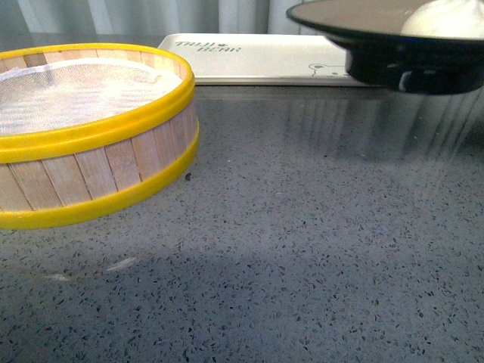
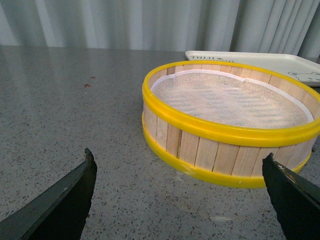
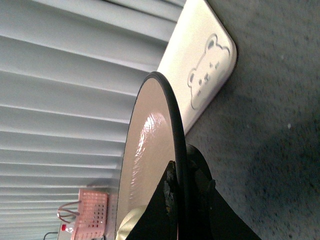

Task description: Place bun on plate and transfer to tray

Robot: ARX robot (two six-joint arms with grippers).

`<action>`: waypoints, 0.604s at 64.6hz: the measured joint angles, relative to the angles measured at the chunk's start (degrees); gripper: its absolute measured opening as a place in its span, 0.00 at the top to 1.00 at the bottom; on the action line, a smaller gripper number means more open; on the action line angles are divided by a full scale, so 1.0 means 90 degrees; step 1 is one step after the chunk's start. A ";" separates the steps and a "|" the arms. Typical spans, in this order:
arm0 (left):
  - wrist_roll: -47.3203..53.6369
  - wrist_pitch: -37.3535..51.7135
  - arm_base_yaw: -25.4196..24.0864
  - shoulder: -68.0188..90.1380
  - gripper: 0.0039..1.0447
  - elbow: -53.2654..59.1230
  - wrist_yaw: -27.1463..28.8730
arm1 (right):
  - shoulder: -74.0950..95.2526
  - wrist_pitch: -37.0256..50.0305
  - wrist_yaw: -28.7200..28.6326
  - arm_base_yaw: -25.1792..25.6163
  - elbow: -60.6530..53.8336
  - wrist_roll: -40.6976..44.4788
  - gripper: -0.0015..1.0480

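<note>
One plate [image 1: 342, 26], rim level, bun [image 1: 449, 20] upright atop; tray [image 1: 257, 62] lengthwise left-to-right.

Front view: low over table [image 1: 318, 272], facing curtains [image 1: 113, 19]. Left wrist: near steamer basket [image 2: 225, 135] — shared with front, frame left. Right wrist: tight against plate [image 3: 150, 130] rim.

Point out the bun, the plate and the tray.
bun [image 1: 446, 19], front view, rounded white side.
plate [image 1: 325, 24], front view, black rim.
tray [image 1: 265, 65], front view, bare surface below the lettering.
</note>
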State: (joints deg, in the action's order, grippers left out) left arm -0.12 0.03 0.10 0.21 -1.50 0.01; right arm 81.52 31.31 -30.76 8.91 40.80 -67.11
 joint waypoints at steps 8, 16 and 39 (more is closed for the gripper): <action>0.0000 0.0000 0.0000 0.0000 0.06 0.0000 0.0000 | 0.0148 0.0253 0.0155 0.0325 0.0335 -0.0051 0.98; 0.0000 0.0000 0.0000 0.0000 0.06 0.0000 0.0000 | 0.0712 0.0138 0.0369 0.0556 0.0879 -0.0109 0.98; 0.0000 0.0000 0.0000 0.0000 0.06 0.0000 0.0000 | 0.2096 0.0092 0.0954 -0.0219 0.2183 -0.0141 0.98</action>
State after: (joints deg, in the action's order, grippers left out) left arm -0.12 0.03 0.10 0.21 -1.50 0.01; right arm 100.38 32.14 -22.17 6.94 60.45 -68.38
